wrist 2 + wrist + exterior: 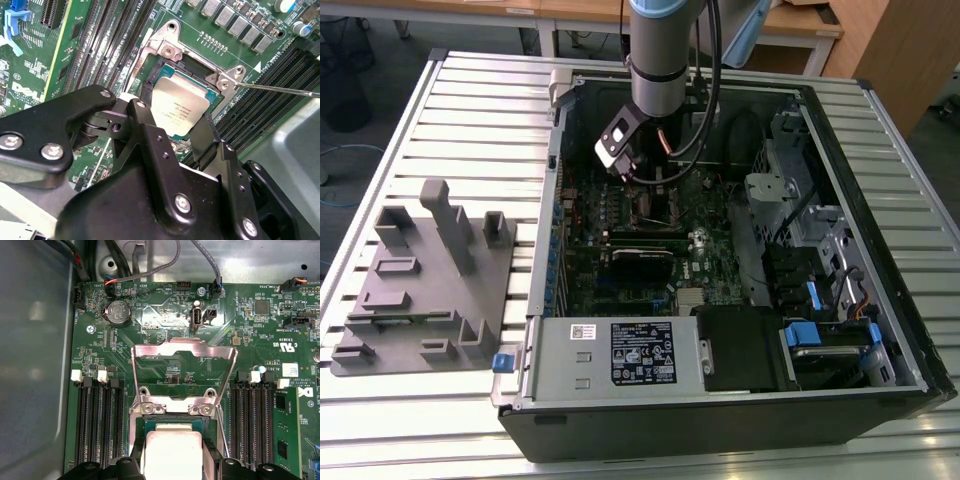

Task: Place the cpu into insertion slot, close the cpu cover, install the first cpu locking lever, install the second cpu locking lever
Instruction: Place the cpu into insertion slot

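- The tool (174, 119) is closest in both wrist views. Its two black fingers (148, 131) stand at opposite edges of the cpu (180, 107) and pinch it between them.
- The cpu shows its dull silver top. It lies square over the opening of the socket (187, 67). I cannot tell if it is fully seated there.
- A thin metal lever (280, 90) runs out from one corner of the socket frame and passes over the memory slots (272, 70) beside it.
- Behind the socket, in the first wrist view, the cpu cover (185, 344) stands open, raised on its hinge. The green board is visible through its square window, so the cover is not yet closed.
- Rows of black memory slots lie on both sides of the socket. A round battery (117, 314) sits farther back on the board.
- In the exterior view, a power-supply box (560, 365) with a white label lies at the front edge of the open computer case (880, 140).
- The arm (660, 60) comes down into the middle of the case, over the motherboard (620, 225).
- The case lies on a slatted metal worktop (400, 420). A grey fixture (430, 270) with upright posts stands at the exterior view's left, apart from the case.
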You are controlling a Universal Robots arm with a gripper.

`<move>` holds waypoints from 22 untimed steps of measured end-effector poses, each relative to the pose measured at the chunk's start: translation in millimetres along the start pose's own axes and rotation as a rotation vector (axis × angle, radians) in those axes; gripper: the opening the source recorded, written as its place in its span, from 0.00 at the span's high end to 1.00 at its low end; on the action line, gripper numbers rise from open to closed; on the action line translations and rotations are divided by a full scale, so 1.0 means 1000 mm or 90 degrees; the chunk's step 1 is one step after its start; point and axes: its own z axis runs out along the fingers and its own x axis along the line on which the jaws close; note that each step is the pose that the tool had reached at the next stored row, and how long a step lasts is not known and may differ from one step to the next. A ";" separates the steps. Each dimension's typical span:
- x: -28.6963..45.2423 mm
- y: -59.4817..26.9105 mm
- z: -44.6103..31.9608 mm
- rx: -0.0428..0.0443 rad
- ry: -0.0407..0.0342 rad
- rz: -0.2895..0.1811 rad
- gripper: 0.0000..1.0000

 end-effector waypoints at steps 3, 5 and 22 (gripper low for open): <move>0.0000 0.0006 0.0001 0.0000 0.0000 0.000 0.46; 0.0000 0.0008 0.0001 0.0000 0.0000 0.000 0.46; -0.0017 0.0007 0.0014 -0.0001 0.0000 0.000 0.46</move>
